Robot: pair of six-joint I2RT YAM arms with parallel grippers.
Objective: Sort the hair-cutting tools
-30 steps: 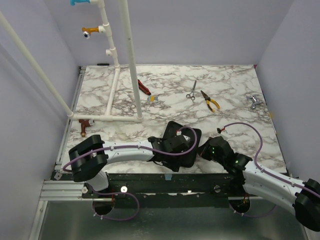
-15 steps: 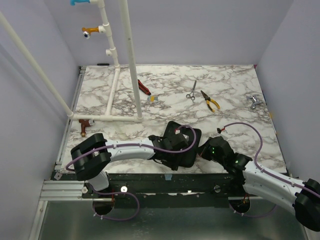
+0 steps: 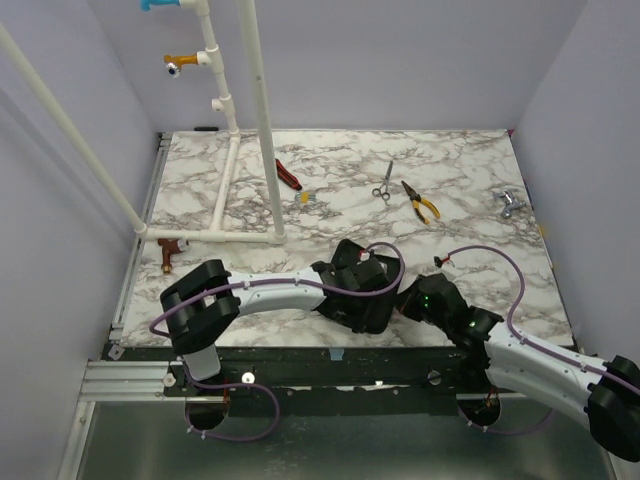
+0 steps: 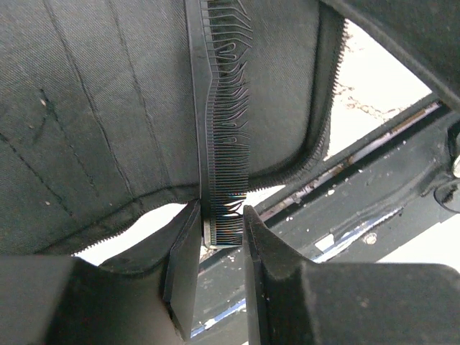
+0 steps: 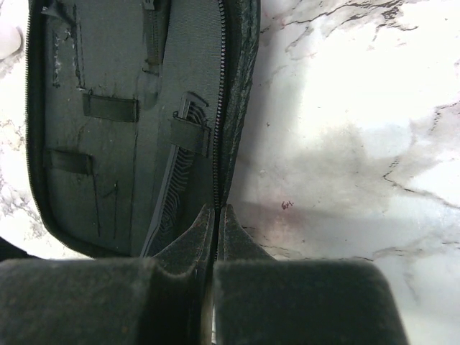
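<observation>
While low, left gripper (image 4: 215, 231) around comb (image 4: 226, 144).

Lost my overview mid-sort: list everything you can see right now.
comb: 1, black, in the open case, under a strap
case: 1, black, near table edge, centre
scissors: 1 seen, silver, far centre
pliers: 1, yellow-handled, right of scissors
red-and-black tool: 1, far side, by the pipe frame
metal fitting: 1, silver, far right
pipe frame: 1, white, left side
left hand: shut on comb's end
right hand: shut on case's zip edge
</observation>
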